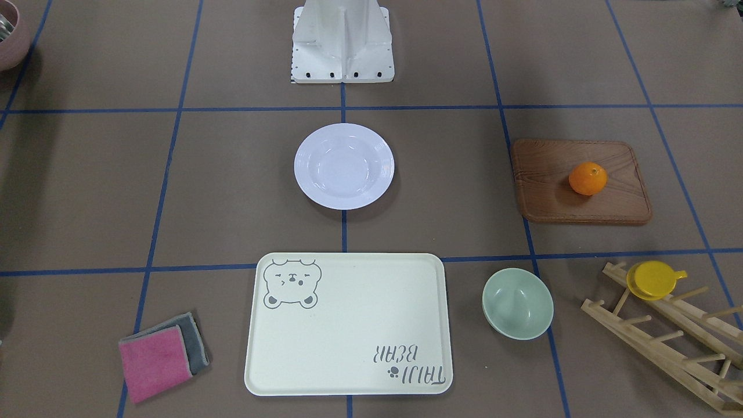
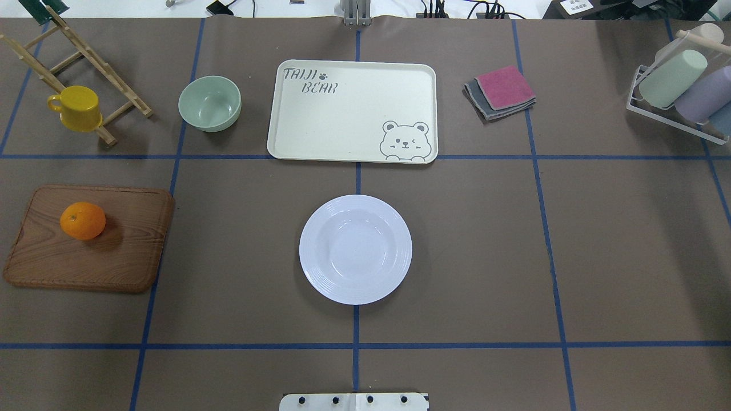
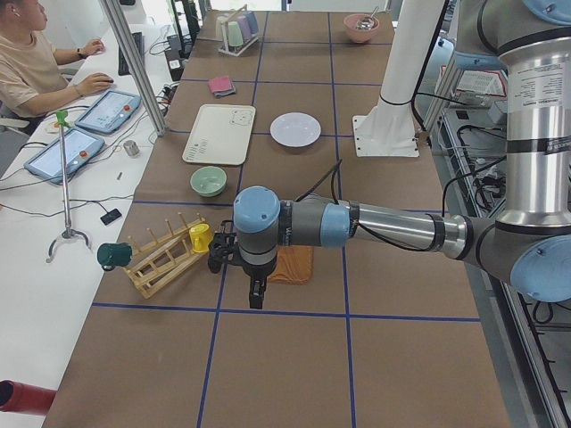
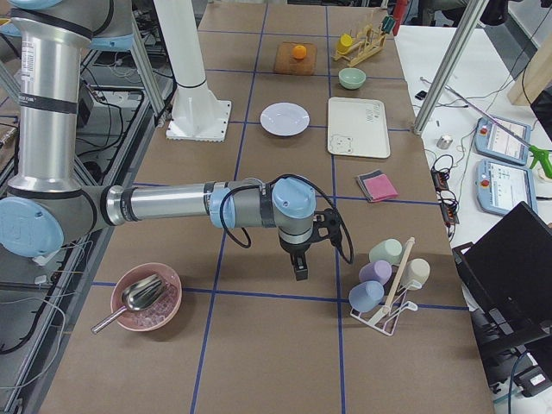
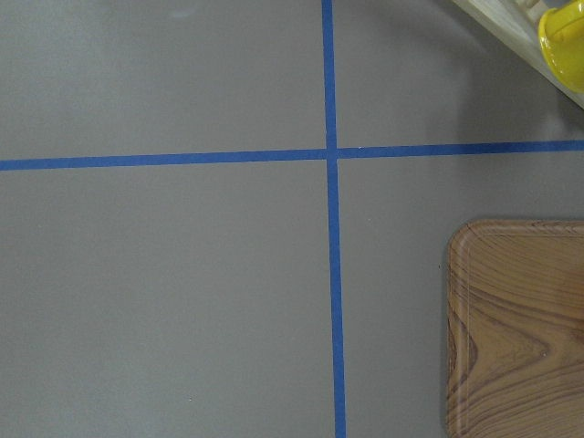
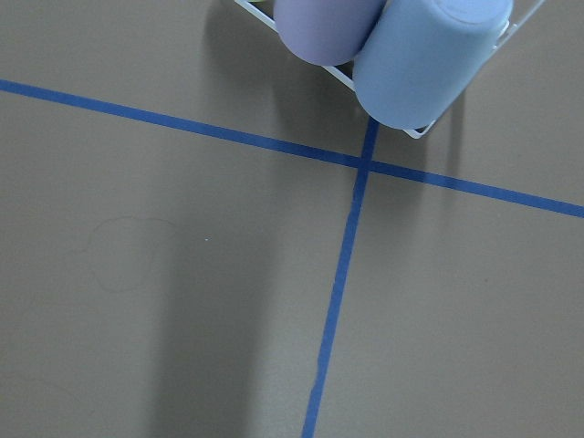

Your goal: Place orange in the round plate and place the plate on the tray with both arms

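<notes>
Orange [image 2: 83,220]: on wooden board [image 2: 120,257], at the bench [image 2: 514,257] left edge.
Round plate [image 2: 355,249]: empty, not yet on tray [image 2: 342,114].
Left gripper [image 3: 256,294], right gripper [image 4: 299,266]: cannot tell how open.

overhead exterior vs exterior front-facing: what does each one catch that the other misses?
Only overhead exterior: racked pastel cups at the table's right edge.
Only exterior front-facing: part of a pink bowl in the top-left corner, and far more of the white robot pedestal.
Both: the orange on the wooden board, the empty round plate, the empty tray, the green bowl, the yellow cup on the wooden rack, and the folded cloths.
</notes>
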